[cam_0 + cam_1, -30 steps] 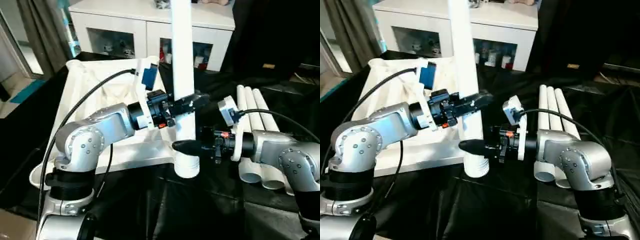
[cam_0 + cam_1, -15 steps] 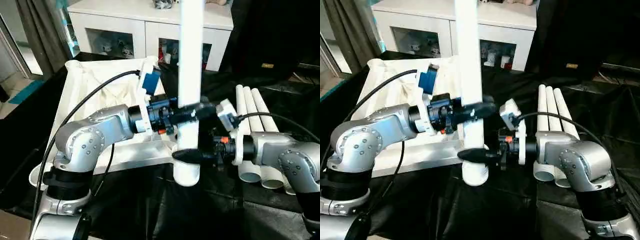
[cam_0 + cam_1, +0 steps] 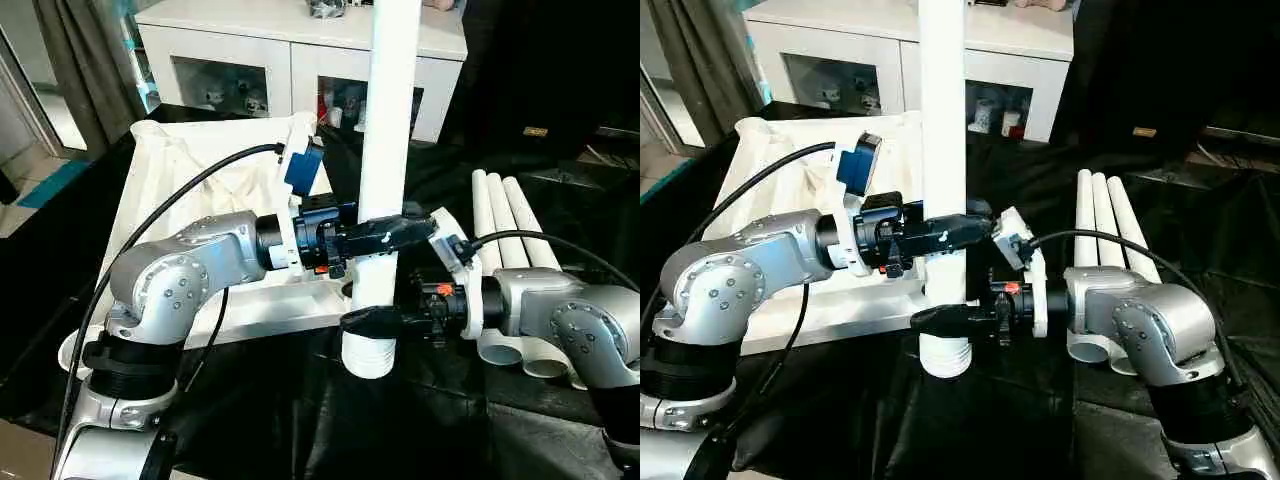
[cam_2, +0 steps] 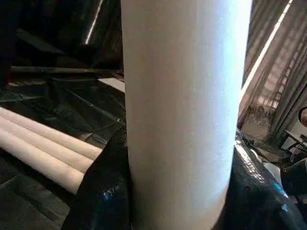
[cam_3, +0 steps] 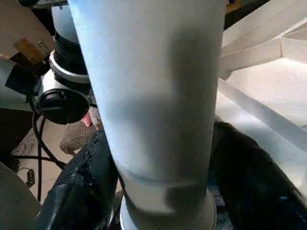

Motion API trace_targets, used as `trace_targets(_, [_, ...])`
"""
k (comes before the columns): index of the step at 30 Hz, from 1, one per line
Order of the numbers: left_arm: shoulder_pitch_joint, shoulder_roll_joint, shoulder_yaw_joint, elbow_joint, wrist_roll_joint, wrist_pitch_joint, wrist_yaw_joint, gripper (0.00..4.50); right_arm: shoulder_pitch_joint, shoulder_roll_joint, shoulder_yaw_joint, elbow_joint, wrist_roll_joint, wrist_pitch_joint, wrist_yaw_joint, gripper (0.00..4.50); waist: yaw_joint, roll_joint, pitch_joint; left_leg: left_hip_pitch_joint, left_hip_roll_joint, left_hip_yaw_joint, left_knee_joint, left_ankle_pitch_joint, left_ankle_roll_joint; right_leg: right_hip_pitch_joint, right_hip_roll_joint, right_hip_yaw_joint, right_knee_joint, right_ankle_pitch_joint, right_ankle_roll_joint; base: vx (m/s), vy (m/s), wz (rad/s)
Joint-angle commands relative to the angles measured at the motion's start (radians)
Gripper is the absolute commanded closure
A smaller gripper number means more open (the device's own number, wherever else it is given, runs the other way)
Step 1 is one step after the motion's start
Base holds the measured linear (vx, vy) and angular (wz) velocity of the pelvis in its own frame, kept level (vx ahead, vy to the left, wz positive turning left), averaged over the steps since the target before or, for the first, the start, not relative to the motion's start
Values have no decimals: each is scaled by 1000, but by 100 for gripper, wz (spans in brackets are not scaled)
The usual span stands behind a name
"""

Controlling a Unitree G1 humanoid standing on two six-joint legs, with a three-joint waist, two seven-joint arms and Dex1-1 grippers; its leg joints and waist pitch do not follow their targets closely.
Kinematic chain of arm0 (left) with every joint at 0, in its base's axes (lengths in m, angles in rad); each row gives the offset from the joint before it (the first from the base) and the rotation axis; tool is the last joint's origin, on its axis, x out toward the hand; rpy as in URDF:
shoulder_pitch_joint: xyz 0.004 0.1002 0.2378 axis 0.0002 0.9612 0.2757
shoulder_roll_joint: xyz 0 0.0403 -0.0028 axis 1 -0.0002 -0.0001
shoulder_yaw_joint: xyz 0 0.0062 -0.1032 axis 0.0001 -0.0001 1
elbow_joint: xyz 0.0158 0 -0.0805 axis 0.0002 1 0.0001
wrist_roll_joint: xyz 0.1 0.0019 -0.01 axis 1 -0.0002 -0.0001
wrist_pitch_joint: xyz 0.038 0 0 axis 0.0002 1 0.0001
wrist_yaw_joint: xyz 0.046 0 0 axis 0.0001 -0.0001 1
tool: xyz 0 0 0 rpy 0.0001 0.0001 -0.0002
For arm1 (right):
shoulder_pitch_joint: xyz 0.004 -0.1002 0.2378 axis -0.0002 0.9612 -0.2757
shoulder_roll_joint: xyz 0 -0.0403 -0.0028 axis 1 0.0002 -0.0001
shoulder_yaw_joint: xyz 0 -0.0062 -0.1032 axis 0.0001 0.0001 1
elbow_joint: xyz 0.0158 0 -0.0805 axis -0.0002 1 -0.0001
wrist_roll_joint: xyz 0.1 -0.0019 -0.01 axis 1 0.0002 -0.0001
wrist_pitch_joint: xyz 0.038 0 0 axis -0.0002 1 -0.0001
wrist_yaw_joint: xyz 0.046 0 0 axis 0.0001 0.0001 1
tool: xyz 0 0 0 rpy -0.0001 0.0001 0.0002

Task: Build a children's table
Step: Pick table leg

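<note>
A black-draped tabletop spans the lower part of the head views, with a white cabinet along the upper edge. On the cloth at centre left lies the white table top, ribbed underside up, its near edge running toward the middle of the frame.

One white leg stands nearly upright in the centre of the frame, rising past the upper edge. Its ridged lower end hangs just off the near edge of the table top, above the black cloth. Three more legs lie side by side at centre right, touching one another, open ends toward the camera.

The left arm reaches in from the lower left. Its gripper clamps the upright leg at mid-height; in the left wrist view its black fingers press on both sides of the tube. The right arm comes from the lower right, and its gripper grips the same leg lower down, just above the ridged end. In the right wrist view its fingers hug the tube from either side.
</note>
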State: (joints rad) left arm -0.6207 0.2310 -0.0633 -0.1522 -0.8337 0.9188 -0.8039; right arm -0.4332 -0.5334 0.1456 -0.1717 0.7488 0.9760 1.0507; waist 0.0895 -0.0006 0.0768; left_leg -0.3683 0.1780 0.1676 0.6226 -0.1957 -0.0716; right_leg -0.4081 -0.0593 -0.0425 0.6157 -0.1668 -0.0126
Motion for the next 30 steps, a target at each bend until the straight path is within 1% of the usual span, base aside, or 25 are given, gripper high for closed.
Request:
trace_targets(1, [-38,-11,-12,-24,-22,-14,-25,262,-5,-14,4,15,-14,11,-15,198,3,-12,-86,2,36,-7,-67,-84,33,61,-65,39,-68,-258,-176,0,0,0])
trace_targets(3, [-38,-12,-12,-24,-22,-16,-24,262,-3,-12,4,15,-15,11,-14,219,2,-11,-86,1,36,-7,-67,-84,34,61,-65,40,-68,-251,-179,0,0,0])
trace_targets(4, [-37,-13,-12,-25,-22,-17,-24,262,-1,-11,4,15,-16,10,-15,219,2,-11,-86,2,36,-7,-67,-84,34,60,-65,39,-67,-247,-182,0,0,0])
trace_targets(6, [-36,-14,-12,-26,-21,-17,-23,262,0,-11,4,16,-16,10,-16,239,3,-12,-86,1,35,-7,-66,-82,34,62,-65,40,-67,-249,-182,0,0,0])
trace_targets(9, [-31,-14,-6,-28,-19,-17,-21,262,4,-11,3,17,-19,5,-20,246,2,-12,-86,2,35,-7,-66,-82,34,61,-65,40,-67,-248,-181,0,0,0])
trace_targets(10, [-29,-15,-2,-27,-15,-24,-17,262,5,-10,0,18,-19,4,-23,248,3,-10,-86,1,35,-7,-66,-81,34,62,-66,40,-67,-248,-182,0,0,0])
trace_targets(12, [-27,-18,3,-23,-4,-34,-2,262,6,-8,-3,20,-19,2,-25,250,3,-12,-86,2,36,-7,-66,-83,34,62,-65,39,-67,-249,-182,0,0,0])
trace_targets(13, [-31,-29,18,-5,-10,-27,18,262,5,-4,-10,24,-15,4,-30,250,2,-11,-86,1,35,-7,-66,-82,34,61,-64,39,-66,-245,-183,0,0,0])
trace_targets(15, [-33,-36,34,12,-22,-16,32,192,5,1,-17,27,-9,4,-34,253,3,-13,-87,1,34,-6,-65,-84,33,62,-65,39,-69,-252,-182,0,0,0])
trace_targets(16, [-30,-36,49,17,-38,-10,29,190,6,5,-25,29,-3,3,-33,253,3,-12,-86,1,34,-7,-65,-84,35,61,-65,39,-69,-257,-181,0,0,0])
trace_targets(19, [-19,-43,70,10,-51,-27,29,183,6,8,-34,28,6,0,-32,254,4,-12,-87,2,34,-7,-65,-84,35,61,-64,38,-69,-255,-181,0,0,0])
trace_targets(20, [-10,-52,90,5,-68,-33,37,151,5,10,-39,27,10,-1,-33,254,4,-10,-87,0,34,-7,-65,-82,35,62,-65,38,-68,-243,-186,0,0,0])
trace_targets(21, [-6,-57,100,4,-77,-33,41,148,5,10,-41,26,11,-1,-33,254,4,-10,-87,0,34,-7,-65,-82,35,62,-65,38,-68,-243,-186,0,0,0])
trace_targets(22, [0,-67,118,4,-100,-30,43,148,5,11,-44,25,14,-1,-33,254,5,-10,-88,0,34,-7,-64,-82,35,63,-66,38,-67,-235,-194,0,0,0])
trace_targets(23, [5,-81,143,9,-132,-26,48,148,5,12,-49,24,17,-1,-33,255,6,-13,-88,-1,34,-7,-65,-80,37,64,-66,37,-67,-229,-198,0,0,0])
trace_targets(25, [11,-99,176,20,-170,-28,56,148,7,13,-54,21,22,-1,-32,255,6,-12,-87,-2,33,-7,-64,-84,37,64,-66,37,-66,-229,-204,0,0,0])
trace_targets(26, [12,-107,195,30,-189,-30,60,148,7,16,-57,20,25,-1,-32,255,7,-11,-87,-1,33,-7,-64,-87,40,63,-65,37,-67,-235,-200,0,0,0])
trace_targets(27, [17,-121,223,46,-202,-56,67,148,12,18,-62,17,28,-6,-31,255,7,-11,-87,-1,33,-7,-64,-87,40,63,-65,37,-67,-235,-200,0,0,0])
trace_targets(29, [27,-139,271,70,-228,-88,80,148,19,25,-69,11,30,-16,-36,255,9,-2,-87,0,33,-8,-65,-97,38,63,-65,36,-71,-246,-195,0,0,0])
trace_targets(30, [40,-143,304,75,-241,-104,93,148,27,33,-78,7,27,-31,-49,255,9,-3,-86,0,33,-7,-65,-102,36,62,-64,36,-72,-250,-193,0,0,0])
